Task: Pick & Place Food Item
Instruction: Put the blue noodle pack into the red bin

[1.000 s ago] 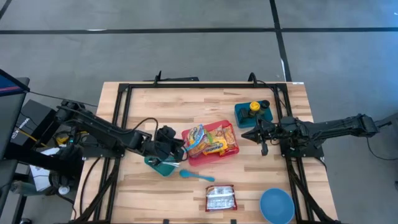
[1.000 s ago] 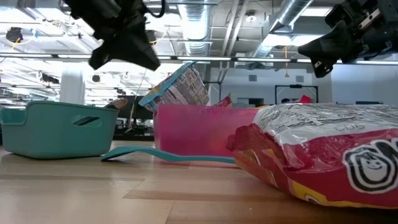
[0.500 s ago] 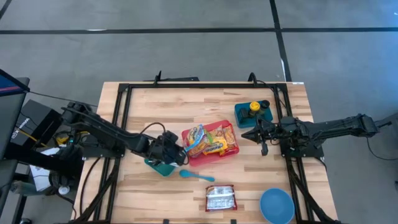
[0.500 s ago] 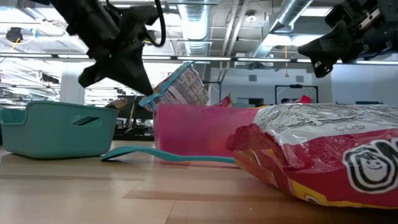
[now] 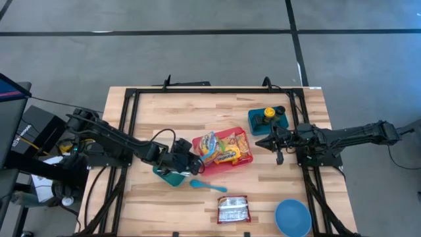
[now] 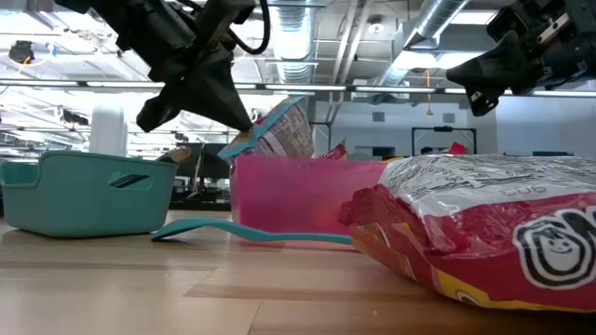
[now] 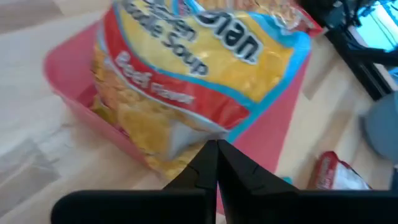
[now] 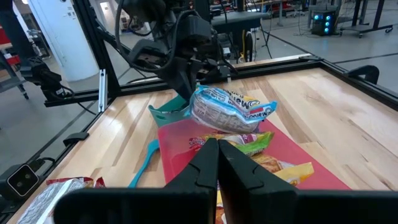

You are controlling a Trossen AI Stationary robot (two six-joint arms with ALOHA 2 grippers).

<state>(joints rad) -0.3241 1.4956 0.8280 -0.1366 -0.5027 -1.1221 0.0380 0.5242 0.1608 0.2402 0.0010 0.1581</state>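
This looks like a big robot lab. The wooden table (image 5: 164,108) stands on a grey concrete floor (image 5: 197,52), with silver pipes (image 6: 438,28) on the ceiling (and long lights) and metal stands (image 8: 93,56) around.

Near the table's (image 5: 158,112) middle: a tray (image 5: 245,160) with noodle packets (image 5: 209,146) lying in it. Just left of the tray: a small bin (image 5: 172,176), with the left gripper (image 5: 197,165) above the gap between bin and tray, close to the packets. In front of the tray: a spoon (image 5: 208,186), and further front a snack bag (image 5: 233,209). At the front right corner: a bowl (image 5: 293,218). Behind and right of the tray: a container (image 5: 258,122) with a yellow item (image 5: 268,113) in it. Right gripper (image 5: 257,144) between tray and container.
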